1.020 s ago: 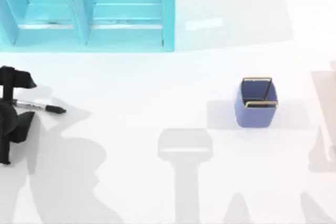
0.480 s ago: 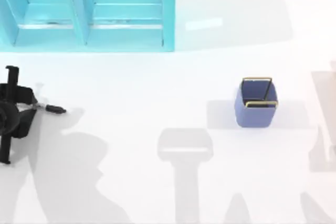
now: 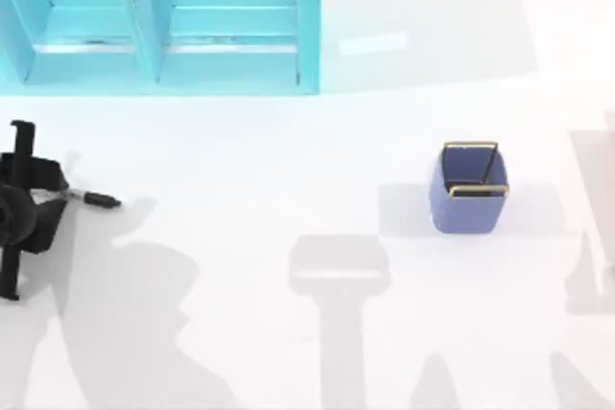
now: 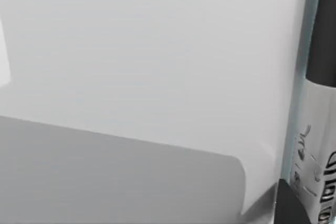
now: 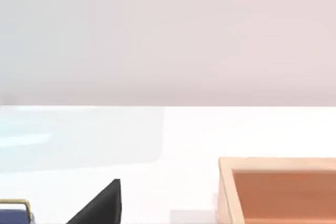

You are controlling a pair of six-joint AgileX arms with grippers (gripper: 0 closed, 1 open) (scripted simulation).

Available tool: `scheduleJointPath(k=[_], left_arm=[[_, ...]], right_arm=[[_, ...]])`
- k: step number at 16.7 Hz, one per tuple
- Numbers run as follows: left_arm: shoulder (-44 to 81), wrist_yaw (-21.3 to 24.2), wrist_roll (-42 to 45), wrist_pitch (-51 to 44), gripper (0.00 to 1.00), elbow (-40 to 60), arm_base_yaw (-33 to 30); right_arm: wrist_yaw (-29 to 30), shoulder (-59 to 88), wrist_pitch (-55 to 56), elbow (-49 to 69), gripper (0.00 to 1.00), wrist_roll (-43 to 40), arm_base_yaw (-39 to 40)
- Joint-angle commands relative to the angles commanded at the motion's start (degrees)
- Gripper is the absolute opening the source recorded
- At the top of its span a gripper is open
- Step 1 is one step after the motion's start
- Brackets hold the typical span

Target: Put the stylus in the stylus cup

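Note:
The stylus point(image 3: 94, 200) lies flat on the white table at the far left, and its black end pokes out to the right of my left gripper point(image 3: 56, 197). That gripper sits low over the stylus, its fingers drawn in on the barrel from both sides. In the left wrist view the white-grey barrel point(image 4: 315, 150) with dark lettering runs very close to the camera, next to a dark finger point(image 4: 289, 205). The periwinkle stylus cup point(image 3: 469, 201) with its gold wire rim stands upright at mid-right, far from the stylus. A dark finger point(image 5: 100, 205) of my right gripper shows in the right wrist view.
A large turquoise shelf unit point(image 3: 159, 21) fills the back left. The right wrist view shows an open wooden box point(image 5: 278, 190) near the right arm and a corner of the cup point(image 5: 13, 211). White tabletop stretches between stylus and cup.
My left gripper turned and came down over the stylus, and its fingers narrowed onto the barrel. In the last half second it barely moved. The stylus and the cup stayed put.

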Motion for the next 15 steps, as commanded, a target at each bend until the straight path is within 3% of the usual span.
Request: scheduleJointPath(k=[2, 3, 8, 15], left_arm=[[0.00, 0.00, 0.00, 0.00, 0.00, 0.00, 0.00], [-14.37, -1.01, 5.03, -29.20, 0.00, 2.18, 1.51], [-20.17, -0.58, 5.41, -35.41, 0.00, 1.87, 2.22], [-47.55, 1.26, 7.27, -62.67, 0.00, 1.72, 5.23]], right_arm=[[0.00, 0.00, 0.00, 0.00, 1.00, 0.00, 0.00], [0.00, 0.00, 0.00, 0.00, 1.00, 0.00, 0.00], [0.00, 0.00, 0.00, 0.00, 1.00, 0.00, 0.00], [0.00, 0.00, 0.00, 0.00, 1.00, 0.00, 0.00]])
